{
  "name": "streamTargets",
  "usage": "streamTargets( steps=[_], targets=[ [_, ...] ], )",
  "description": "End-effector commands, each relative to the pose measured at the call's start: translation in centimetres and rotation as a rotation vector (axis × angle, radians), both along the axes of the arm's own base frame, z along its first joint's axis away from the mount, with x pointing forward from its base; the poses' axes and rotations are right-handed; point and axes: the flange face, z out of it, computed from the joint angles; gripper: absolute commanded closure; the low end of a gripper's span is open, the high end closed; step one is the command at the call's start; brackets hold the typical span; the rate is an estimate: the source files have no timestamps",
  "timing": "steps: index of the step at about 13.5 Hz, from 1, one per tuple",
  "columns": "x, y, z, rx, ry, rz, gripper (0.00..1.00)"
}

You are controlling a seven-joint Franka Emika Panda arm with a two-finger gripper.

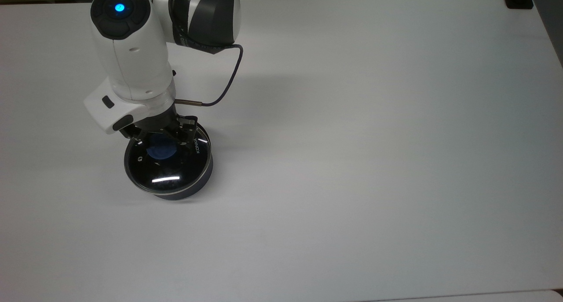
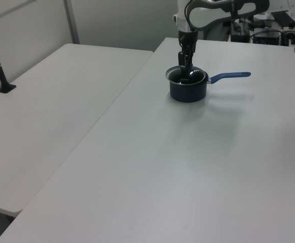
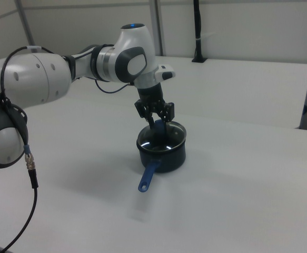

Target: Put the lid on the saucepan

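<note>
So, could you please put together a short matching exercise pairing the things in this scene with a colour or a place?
Things:
1. lid
2. saucepan
3. saucepan's handle
4. gripper

Descriptions:
A. long and blue, sticking out sideways
B. clear glass with a blue knob
C. directly above the knob
D. dark round pot standing on the white table

Pairs: 1-B, 2-D, 3-A, 4-C

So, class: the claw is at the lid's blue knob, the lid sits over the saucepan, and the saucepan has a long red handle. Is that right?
Not quite. The handle is blue, not red, as the right view shows. The rest stands: the claw is at the knob of the lid, which sits over the saucepan.
</note>
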Motion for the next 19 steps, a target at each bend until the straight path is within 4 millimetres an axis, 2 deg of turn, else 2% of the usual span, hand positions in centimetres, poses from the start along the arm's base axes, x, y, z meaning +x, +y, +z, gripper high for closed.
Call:
streamTargets(
  steps=[1, 8, 12, 13, 14, 15, 19],
  targets=[
    [-1.4, -0.4, 0.2, 0.012, 0.021, 0.037, 0.55],
    [-2.5, 0.1, 0.3, 0.020, 0.060, 0.053, 0.55],
    [-2.2, 0.3, -0.1, 0.019, 0.057, 0.054, 0.55],
    [-2.2, 0.3, -0.4, 0.019, 0.059, 0.050, 0.48],
    [-2.1, 0.6, -0.6, 0.018, 0.060, 0.046, 0.16],
    [-2.1, 0.5, -0.6, 0.013, 0.059, 0.031, 0.00],
    [-2.3, 0.6, 0.4, 0.011, 0.055, 0.030, 0.00]
  ],
)
